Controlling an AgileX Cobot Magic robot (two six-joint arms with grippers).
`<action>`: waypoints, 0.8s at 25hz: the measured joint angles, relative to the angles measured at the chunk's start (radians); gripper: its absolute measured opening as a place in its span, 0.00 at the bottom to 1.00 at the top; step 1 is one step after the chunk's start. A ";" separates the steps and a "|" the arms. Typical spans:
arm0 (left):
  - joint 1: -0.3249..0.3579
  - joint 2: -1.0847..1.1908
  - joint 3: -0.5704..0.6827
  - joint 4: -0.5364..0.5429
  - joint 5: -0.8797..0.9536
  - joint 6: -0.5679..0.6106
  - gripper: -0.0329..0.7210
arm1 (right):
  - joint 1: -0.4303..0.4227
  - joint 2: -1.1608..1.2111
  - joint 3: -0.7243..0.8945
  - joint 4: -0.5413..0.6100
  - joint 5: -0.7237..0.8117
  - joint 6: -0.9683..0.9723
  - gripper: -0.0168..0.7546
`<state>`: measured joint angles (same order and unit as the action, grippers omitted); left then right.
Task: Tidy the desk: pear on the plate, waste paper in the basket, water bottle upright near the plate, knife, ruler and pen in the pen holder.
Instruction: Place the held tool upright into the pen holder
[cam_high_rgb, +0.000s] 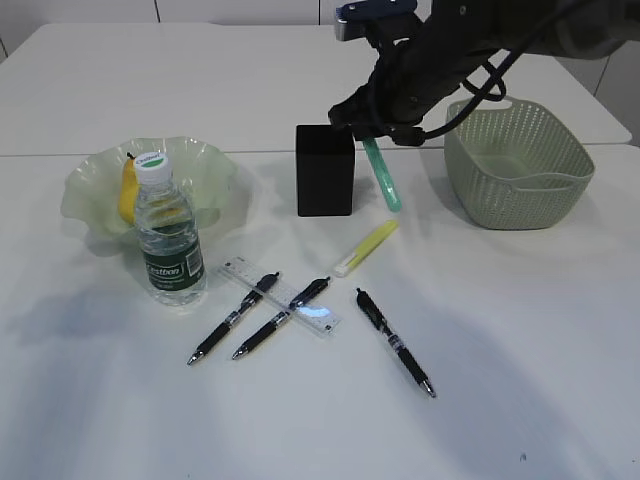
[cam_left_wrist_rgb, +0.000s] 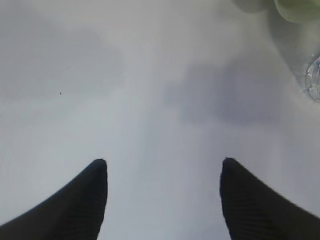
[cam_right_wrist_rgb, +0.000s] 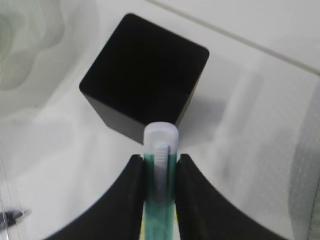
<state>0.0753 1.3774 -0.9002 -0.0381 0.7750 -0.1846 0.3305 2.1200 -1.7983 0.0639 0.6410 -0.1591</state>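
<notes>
Two jobs look done: the pear (cam_high_rgb: 128, 190) lies in the plate (cam_high_rgb: 215, 165) at about 9 o'clock on the surface (cam_high_rgb: 520, 400), and the bottle (cam_high_rgb: 170, 240) stands upright just in front of that plate, touching or nearly touching its rim. No waste paper shows anywhere, and the basket (cam_high_rgb: 520, 165) at 2 o'clock looks bare inside, though its floor is only partly seen.

One item is in hand. The right tool (cam_right_wrist_rgb: 160, 162) is closed on a green knife (cam_high_rgb: 382, 175), which hangs tilted just beside the holder (cam_high_rgb: 325, 170), off its 3 o'clock side; in the wrist view its pale end points toward the holder's near corner, not yet over the mouth. The holder appears to have nothing in it so far.

Much remains on the surface: a yellow knife (cam_high_rgb: 366, 247) near the centre, the clear ruler (cam_high_rgb: 280, 298) at about 7 o'clock with two pens (cam_high_rgb: 235, 318) lying across it, and a third pen (cam_high_rgb: 395, 342) at 5 o'clock.

The left tool (cam_left_wrist_rgb: 162, 172) hovers over bare surface with its jaws spread wide, holding nothing; the plate rim sits at its 1 o'clock.
</notes>
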 joint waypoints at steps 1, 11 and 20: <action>0.000 0.000 0.000 0.000 0.000 0.000 0.71 | 0.000 0.000 0.000 0.002 -0.023 0.000 0.20; 0.000 0.000 0.000 0.000 0.000 0.000 0.71 | 0.000 0.000 0.000 0.027 -0.257 0.000 0.20; 0.000 0.000 0.000 0.000 0.000 0.000 0.71 | 0.000 0.011 0.000 0.059 -0.434 -0.002 0.20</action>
<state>0.0753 1.3774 -0.9002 -0.0381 0.7750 -0.1846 0.3305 2.1312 -1.7983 0.1226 0.2068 -0.1608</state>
